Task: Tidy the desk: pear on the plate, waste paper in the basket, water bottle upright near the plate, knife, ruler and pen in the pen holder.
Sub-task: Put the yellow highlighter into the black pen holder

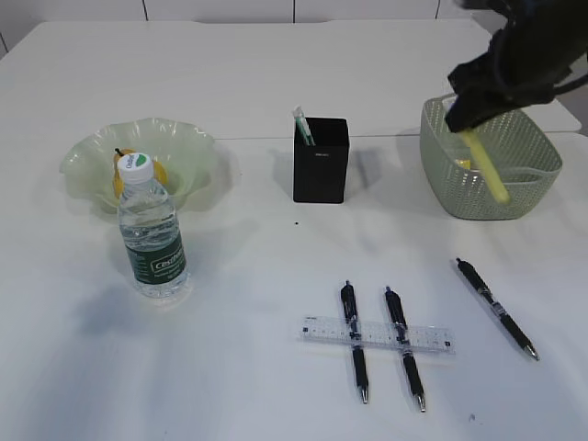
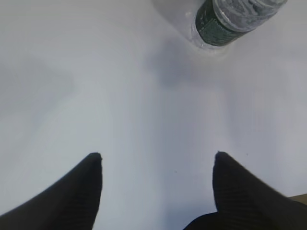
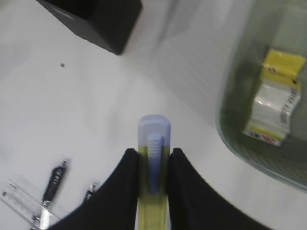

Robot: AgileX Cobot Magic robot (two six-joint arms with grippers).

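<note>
office desk, pens, ruler, pen holder

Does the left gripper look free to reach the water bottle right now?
Probably yes: the left gripper is open and empty, with bare table between it and the upright water bottle just ahead.

A black pen holder stands on the white desk, beside a pale green lattice-patterned basket and green-labelled water bottle.

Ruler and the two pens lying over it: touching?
Touching. The exterior view shows both pens lying directly across the clear ruler, no visible gap.
</note>
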